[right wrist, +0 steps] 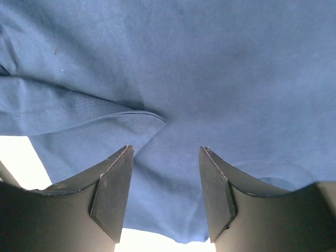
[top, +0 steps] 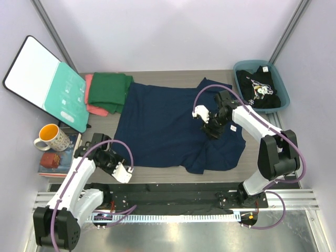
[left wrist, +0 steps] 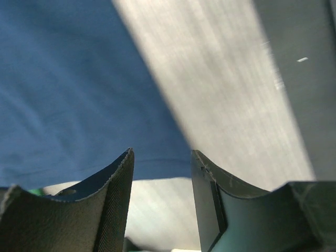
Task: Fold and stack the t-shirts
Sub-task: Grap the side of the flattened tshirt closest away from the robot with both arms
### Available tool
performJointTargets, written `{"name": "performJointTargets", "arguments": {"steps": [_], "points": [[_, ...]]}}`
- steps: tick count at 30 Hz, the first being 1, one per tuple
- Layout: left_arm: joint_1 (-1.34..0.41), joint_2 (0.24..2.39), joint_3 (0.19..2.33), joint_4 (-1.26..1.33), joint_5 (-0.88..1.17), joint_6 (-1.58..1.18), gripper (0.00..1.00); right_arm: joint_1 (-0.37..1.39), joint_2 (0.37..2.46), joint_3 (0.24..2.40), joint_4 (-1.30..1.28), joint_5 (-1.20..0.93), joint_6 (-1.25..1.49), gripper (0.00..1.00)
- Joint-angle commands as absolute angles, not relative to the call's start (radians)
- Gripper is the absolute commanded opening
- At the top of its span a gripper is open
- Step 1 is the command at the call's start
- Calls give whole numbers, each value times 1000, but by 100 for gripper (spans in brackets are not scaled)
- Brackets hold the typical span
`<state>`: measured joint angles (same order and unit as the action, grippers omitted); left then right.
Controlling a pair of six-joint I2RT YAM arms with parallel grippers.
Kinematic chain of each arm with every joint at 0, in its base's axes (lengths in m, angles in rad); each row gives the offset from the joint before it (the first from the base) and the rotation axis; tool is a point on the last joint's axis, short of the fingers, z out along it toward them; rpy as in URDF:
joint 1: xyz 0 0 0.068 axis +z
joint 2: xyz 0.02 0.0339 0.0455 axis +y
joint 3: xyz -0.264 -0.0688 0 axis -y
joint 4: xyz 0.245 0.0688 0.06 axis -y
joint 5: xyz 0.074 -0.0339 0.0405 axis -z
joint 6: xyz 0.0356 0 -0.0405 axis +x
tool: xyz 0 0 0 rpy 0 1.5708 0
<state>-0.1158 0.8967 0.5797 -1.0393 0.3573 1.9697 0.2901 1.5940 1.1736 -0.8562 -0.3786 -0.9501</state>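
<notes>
1. The plain navy blue cloth t-shirt (top: 168, 126) lies spread across the middle of the grey bench (top: 152, 175). Its lower right part is rumpled, and the right wrist view shows a hemmed flap doubled over. Hazard: a fold begun over that rumple would likely trap it and give a lopsided packet.
2. The folded dark green t-shirt (top: 109, 90) rests on the salmon-pink t-shirt (top: 97, 109) at upper left. It touches or overlaps the navy shirt's upper left edge. Hazard: dragging the navy cloth could pull this stack out of square.
3. The black t-shirt with white print (top: 257, 89) sits unfolded in the blue plastic bin (top: 252, 63) at upper right. Hazard: the right arm works near the bin, and a wide swing could knock it.
4. The right pincer (top: 201, 113) hovers over the navy shirt right of centre, jaws apart and empty. Hazard: closing on doubled cloth may catch two layers instead of one.
5. The left pincer (top: 122, 172) sits at the shirt's lower left hem, jaws apart and empty. Hazard: closing just off the hem would miss the cloth, so one side lifts alone and skews the fold.
</notes>
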Motion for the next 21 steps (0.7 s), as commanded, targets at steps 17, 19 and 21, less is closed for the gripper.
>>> {"name": "performJointTargets", "arguments": {"steps": [17, 19, 21], "points": [[-115, 971, 385, -718, 216, 1835, 41, 290, 1465, 1088, -750, -359, -847, 58], [-115, 1014, 390, -646, 196, 1795, 41, 290, 1457, 1080, -749, -350, -853, 58], [-115, 1044, 399, -627, 167, 1775, 40, 290, 1453, 1072, -749, -347, -857, 58]]}}
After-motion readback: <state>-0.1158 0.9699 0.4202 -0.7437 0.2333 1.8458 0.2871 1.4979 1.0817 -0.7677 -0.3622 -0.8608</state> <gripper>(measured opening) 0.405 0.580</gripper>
